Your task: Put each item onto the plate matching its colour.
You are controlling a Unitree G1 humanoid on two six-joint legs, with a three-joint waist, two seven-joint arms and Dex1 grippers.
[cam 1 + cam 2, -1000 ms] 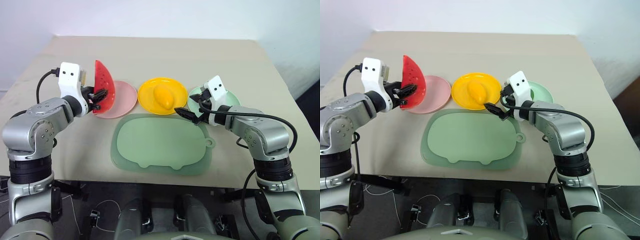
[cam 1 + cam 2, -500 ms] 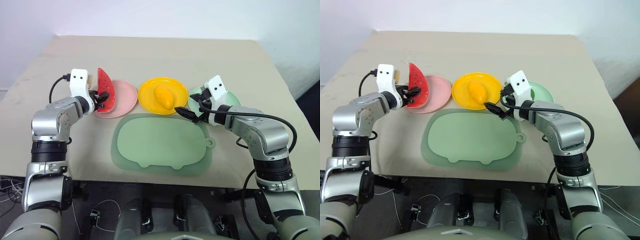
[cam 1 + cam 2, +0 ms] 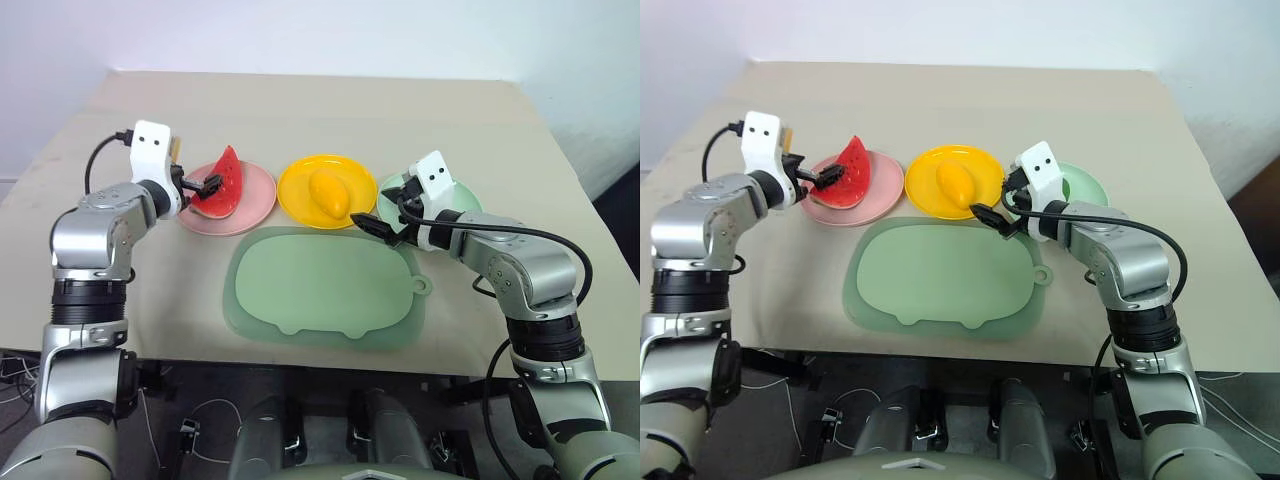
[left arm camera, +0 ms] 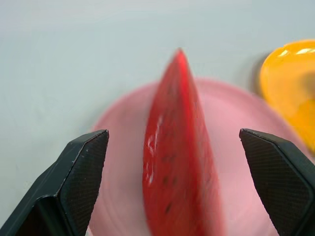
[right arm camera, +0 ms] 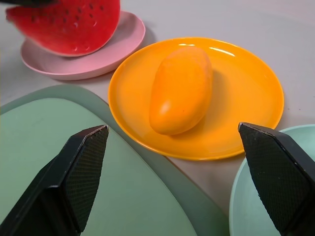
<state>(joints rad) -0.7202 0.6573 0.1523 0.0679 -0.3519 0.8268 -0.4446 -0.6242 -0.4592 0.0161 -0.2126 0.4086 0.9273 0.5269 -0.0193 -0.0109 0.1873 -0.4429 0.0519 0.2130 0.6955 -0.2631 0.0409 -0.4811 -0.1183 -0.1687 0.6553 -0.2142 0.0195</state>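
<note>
My left hand (image 3: 207, 184) is spread wide, releasing the red wedge-shaped watermelon slice (image 3: 221, 186) onto the round pink plastic plate (image 3: 256, 200), upper left; it's sitting inside the rim.

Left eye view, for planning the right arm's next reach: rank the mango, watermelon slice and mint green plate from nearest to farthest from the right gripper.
From the right gripper:
1. Mint green plate, right behind it.
2. Mango, on the yellow plate to its left.
3. Watermelon slice, on the pink plate, farthest left.
</note>
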